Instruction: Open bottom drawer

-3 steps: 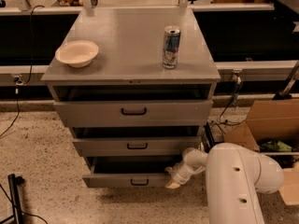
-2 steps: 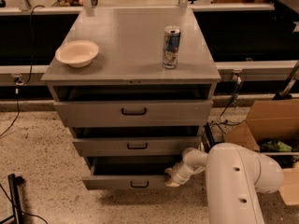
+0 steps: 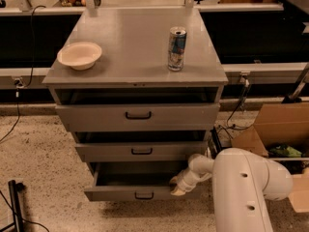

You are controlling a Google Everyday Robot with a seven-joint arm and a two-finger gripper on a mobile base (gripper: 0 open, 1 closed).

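The gripper [image 3: 177, 187] sits at the right end of the bottom drawer [image 3: 116, 193], against the top edge of its front, well to the right of the small black bar handle [image 3: 144, 195]. It is nearly closed, but whether it is truly gripping the edge or only touching it cannot be told. The white arm [image 3: 241, 187] reaches in from the lower right, its bulky housing filling that corner. The bottom drawer, lowest of the grey cabinet's three, stands pulled out farther than the two above, and its plain dark grey interior shows behind the front. Above it the middle drawer [image 3: 106, 152] and the taller top drawer [image 3: 96, 116] each show a dark gap over their fronts. On the cabinet top [image 3: 135, 47] a cream bowl [image 3: 79, 55] sits near the left front corner and a drinks can [image 3: 177, 48] stands upright toward the right, the two well apart. Right of the cabinet an open cardboard box [image 3: 275, 129] rests on the speckled floor [image 3: 38, 158] with something green [image 3: 285, 151] in it, close behind the arm. Black cables [image 3: 231, 124] trail between the box and the cabinet.
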